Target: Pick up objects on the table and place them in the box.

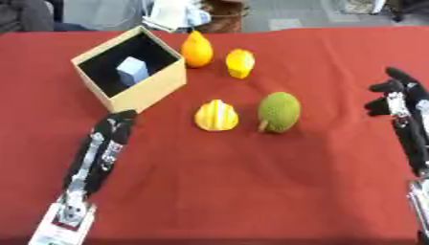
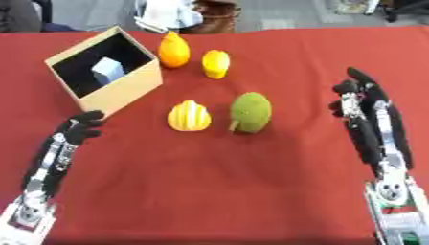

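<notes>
Hovering over the red tablecloth (image 1: 251, 182), the left hand (image 2: 80, 128) is just near of the cardboard box (image 1: 151, 86), fingers curled and holding nothing. The right hand (image 2: 362, 98) sits at the right side, fingers relaxed, empty. The box holds a pale blue block (image 1: 132, 71). An orange fruit (image 1: 197, 50) and yellow fruit (image 1: 240, 62) lie right of the box; a yellow ribbed fruit (image 1: 216, 116) and green bumpy fruit (image 1: 279, 111) lie nearer.

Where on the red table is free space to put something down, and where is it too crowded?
The near part of the red cloth, between the left robot hand and right robot hand, is bare. So is the stretch right of the green fruit. It is crowded by the box, where the orange fruit stands close.
</notes>
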Available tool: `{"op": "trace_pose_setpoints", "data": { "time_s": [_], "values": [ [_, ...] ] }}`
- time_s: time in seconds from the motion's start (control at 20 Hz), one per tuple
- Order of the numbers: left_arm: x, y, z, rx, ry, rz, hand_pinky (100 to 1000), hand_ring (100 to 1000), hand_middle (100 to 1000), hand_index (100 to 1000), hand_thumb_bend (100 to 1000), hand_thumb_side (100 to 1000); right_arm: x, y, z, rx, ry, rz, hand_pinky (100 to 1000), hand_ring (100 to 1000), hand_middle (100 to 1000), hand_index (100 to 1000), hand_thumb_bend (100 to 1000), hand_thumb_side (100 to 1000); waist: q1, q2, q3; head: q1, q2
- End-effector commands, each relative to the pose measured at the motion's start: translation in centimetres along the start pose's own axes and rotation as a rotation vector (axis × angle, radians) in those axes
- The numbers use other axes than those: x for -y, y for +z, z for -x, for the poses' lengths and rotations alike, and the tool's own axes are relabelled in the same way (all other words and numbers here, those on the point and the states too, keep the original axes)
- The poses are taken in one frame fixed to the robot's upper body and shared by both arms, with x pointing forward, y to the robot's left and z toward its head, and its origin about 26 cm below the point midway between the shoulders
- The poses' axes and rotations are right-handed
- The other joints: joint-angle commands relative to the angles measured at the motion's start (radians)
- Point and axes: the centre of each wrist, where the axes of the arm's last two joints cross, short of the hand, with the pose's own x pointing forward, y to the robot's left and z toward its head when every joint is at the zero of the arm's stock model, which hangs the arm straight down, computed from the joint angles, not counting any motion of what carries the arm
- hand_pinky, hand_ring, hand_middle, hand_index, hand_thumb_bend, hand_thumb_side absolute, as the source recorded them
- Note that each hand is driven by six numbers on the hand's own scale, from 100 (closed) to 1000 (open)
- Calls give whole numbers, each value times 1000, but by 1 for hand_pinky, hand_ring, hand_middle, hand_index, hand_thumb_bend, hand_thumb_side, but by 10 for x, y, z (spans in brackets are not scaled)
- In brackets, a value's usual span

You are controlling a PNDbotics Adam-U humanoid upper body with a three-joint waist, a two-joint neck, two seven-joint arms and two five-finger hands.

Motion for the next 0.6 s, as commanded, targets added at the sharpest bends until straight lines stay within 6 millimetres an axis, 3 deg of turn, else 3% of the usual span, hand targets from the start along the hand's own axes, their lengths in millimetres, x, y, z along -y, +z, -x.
{"op": "trace_pose_setpoints", "data": {
  "time_s": [0.05,0.2,0.5,0.55,0.6],
  "values": [
    [-3,-1,-3,16,-21,13,793,813,777,849,568,1000,15,-15,-2,41,136,-87,592,601,693,919,100,899,-8,-26,6,-4,-7],
    [-3,-1,-3,15,-21,10,793,813,777,848,569,1000,27,-26,-4,60,200,-151,597,604,696,920,100,894,-7,-25,10,-5,-8],
    [-3,-1,-4,15,-20,9,793,813,777,848,569,1000,34,-29,-5,59,201,-177,597,604,696,920,100,894,-7,-25,10,-5,-8],
    [-3,-1,-3,15,-22,13,793,812,776,848,567,1000,35,-29,-5,61,204,-182,635,624,719,919,100,818,-9,-27,13,-8,-7],
    [-3,-1,-3,16,-25,25,793,812,776,849,566,1000,34,-32,-5,71,225,-203,647,635,730,920,100,798,-14,-31,26,-18,-4]
  ]
}}
